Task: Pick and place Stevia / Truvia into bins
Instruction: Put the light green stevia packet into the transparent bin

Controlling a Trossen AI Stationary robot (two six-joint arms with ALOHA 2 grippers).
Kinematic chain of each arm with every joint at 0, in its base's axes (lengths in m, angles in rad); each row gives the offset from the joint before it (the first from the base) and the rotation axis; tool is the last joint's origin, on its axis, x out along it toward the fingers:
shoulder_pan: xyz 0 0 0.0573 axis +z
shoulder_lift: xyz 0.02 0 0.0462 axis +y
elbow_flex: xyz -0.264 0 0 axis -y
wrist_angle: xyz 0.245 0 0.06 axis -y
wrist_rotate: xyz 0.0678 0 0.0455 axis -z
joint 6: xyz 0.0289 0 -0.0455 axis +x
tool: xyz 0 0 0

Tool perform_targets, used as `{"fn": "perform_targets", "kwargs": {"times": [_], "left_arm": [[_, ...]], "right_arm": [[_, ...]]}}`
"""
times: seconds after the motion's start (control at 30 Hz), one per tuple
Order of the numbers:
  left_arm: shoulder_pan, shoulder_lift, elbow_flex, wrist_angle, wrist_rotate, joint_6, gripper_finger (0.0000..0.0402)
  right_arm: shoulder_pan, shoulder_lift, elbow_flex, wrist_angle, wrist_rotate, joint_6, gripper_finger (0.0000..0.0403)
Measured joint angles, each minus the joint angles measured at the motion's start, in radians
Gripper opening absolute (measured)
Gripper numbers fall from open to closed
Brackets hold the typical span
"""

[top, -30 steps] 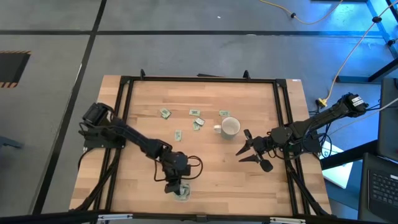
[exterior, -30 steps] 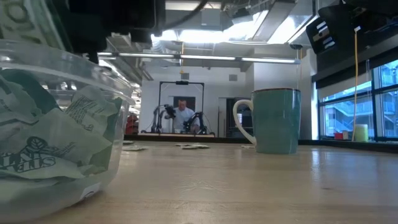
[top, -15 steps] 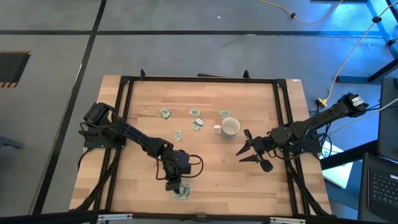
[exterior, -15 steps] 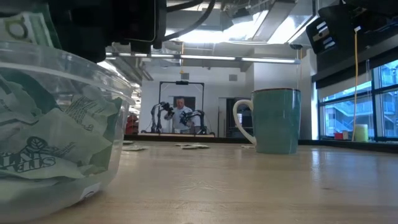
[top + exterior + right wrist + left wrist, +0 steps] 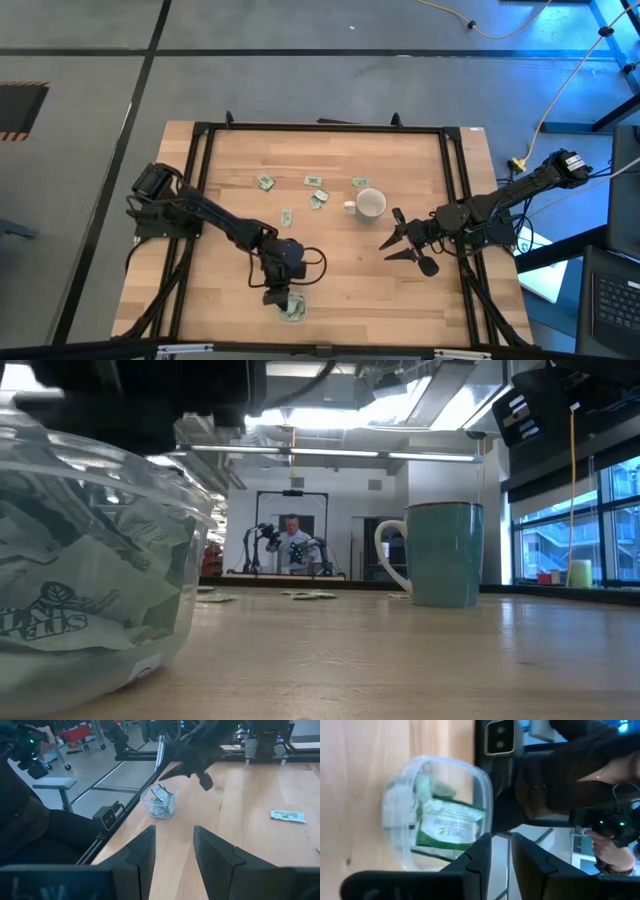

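The clear round dish (image 5: 435,815) stands on the table near its near edge, with several green and white sachets (image 5: 451,823) lying in it. It fills the left of the low view (image 5: 90,560) and also shows in the high view (image 5: 293,311). My left gripper (image 5: 283,297) hovers just above the dish, pointing down. Its fingers stand a little apart with nothing between them (image 5: 501,855). Several more sachets (image 5: 312,181) lie flat on the far middle of the table. My right gripper (image 5: 392,238) waits open and empty to the right of the mug.
A teal mug (image 5: 370,205) stands upright mid-table, its handle toward the left; it also shows in the low view (image 5: 440,555). One sachet (image 5: 287,815) lies near it. A black frame (image 5: 200,180) runs round the table. A person (image 5: 293,540) shows far behind.
In the low view, a sachet that stuck up above the dish's rim under my left gripper has gone down into the dish and now lies among the others. My right arm has kept still.
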Motion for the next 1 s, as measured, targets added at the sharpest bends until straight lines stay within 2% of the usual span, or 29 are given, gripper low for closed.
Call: {"fn": "perform_targets", "kwargs": {"times": [0.2, 0.27, 0.37, 0.47, 0.57, 0.67, 0.8, 1.0], "left_arm": [[0.03, -0.089, 0.0, -0.072, -0.013, 0.088, 0.0072], [0.043, -0.124, 0.0, -0.143, -0.076, 0.131, 0.0069], [0.061, -0.171, 0.0, -0.288, -0.247, 0.235, 0.0063], [0.072, -0.196, 0.0, -0.432, -0.474, 0.353, 0.0059], [0.078, -0.198, 0.0, -0.487, -0.7, 0.5, 0.0063], [0.086, -0.181, 0.0, -0.476, -0.824, 0.652, 0.0077], [0.112, -0.155, 0.0, -0.47, -0.863, 0.716, 0.0102], [0.17, -0.116, -0.01, -0.52, -0.93, 0.685, 0.0124]], "right_arm": [[0.0, 0.005, 0.0, -0.003, 0.0, -0.001, 0.0136], [0.0, 0.009, 0.0, 0.001, 0.0, -0.001, 0.0136], [0.0, 0.013, 0.0, -0.001, 0.0, -0.002, 0.0136], [0.0, 0.019, 0.0, -0.002, 0.0, -0.008, 0.0136], [0.0, 0.029, 0.0, 0.0, 0.0, -0.027, 0.0136], [0.0, 0.04, 0.0, 0.001, 0.0, -0.03, 0.0136], [0.0, 0.05, 0.0, 0.001, 0.0, -0.027, 0.0136], [-0.001, 0.052, 0.0, 0.001, 0.0, -0.026, 0.0136]]}}
